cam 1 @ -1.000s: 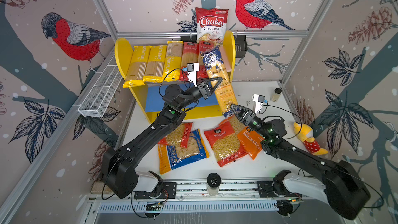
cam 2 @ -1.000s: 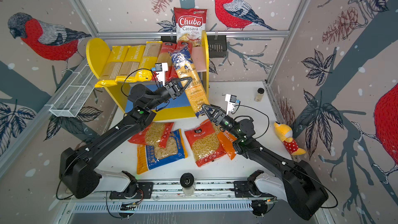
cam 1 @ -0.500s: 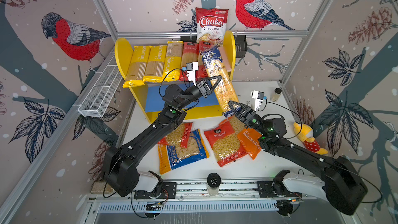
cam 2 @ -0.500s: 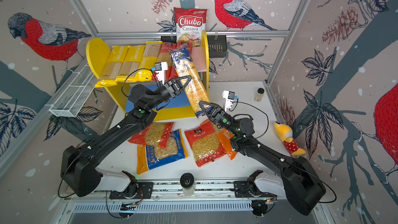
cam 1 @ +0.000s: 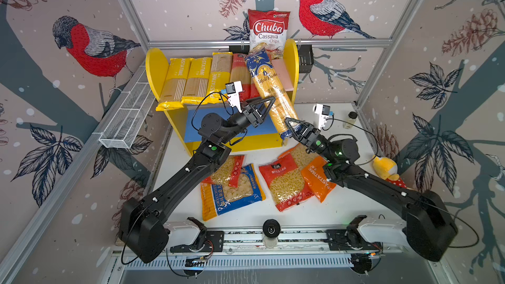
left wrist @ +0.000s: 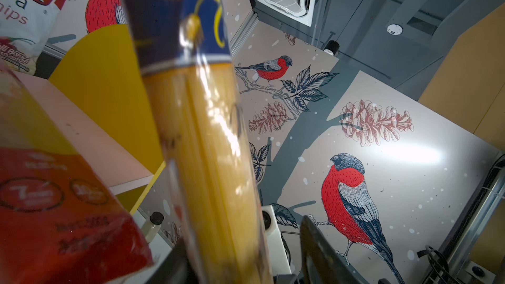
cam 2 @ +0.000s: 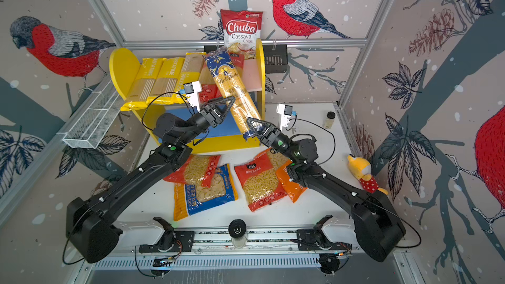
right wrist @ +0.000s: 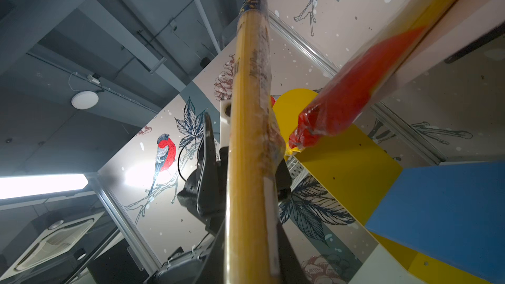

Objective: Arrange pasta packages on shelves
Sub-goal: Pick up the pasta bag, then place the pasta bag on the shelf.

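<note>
The shelves (cam 1: 154,69) hold five long packs on the pink upper board (cam 1: 284,77). Three yellow packs (cam 1: 196,80) and two red packs (cam 1: 240,75) lie side by side, their near ends overhanging the front edge. The dark-blue spaghetti pack (cam 1: 270,88) slants across, with its top end over the board and its lower end down past the front by the right yellow side. A strip of pink shows bare between this pack and that side.

The right gripper (cam 1: 289,126) is clamped on the pack's lower end. The left gripper (cam 1: 269,103) sits at the pack's middle with its jaws parted, one finger (left wrist: 314,241) clearly apart from it. The blue lower board (cam 1: 207,121) lies just behind the left arm.

Four squarer bags lie on the table (cam 1: 341,209) in front: two red bags (cam 1: 284,187), one blue-yellow bag (cam 1: 232,195), and one orange bag (cam 1: 317,184) partly under the right arm. A chips bag (cam 1: 269,31) stands behind the shelves.
</note>
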Robot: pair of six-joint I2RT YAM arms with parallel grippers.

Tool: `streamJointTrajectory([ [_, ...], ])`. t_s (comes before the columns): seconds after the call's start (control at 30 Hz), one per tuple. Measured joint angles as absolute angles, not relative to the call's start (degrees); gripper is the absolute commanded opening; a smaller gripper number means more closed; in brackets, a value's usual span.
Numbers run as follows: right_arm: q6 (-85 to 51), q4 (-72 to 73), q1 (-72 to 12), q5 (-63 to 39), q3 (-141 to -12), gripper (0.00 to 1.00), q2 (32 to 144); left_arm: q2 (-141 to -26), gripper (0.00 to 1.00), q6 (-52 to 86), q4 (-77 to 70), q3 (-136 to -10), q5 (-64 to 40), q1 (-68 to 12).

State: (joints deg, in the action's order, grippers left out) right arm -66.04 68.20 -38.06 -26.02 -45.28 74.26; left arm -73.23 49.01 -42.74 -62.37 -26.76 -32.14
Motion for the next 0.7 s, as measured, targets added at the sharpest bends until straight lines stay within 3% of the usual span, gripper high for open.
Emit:
streamJointTrajectory([
  [0.7,-72.2,42.2,-37.3,-4.8,-70.3,0.0,85.1,-60.9,0.54,44.5,-35.0,-44.1,-19.8,-32.6],
])
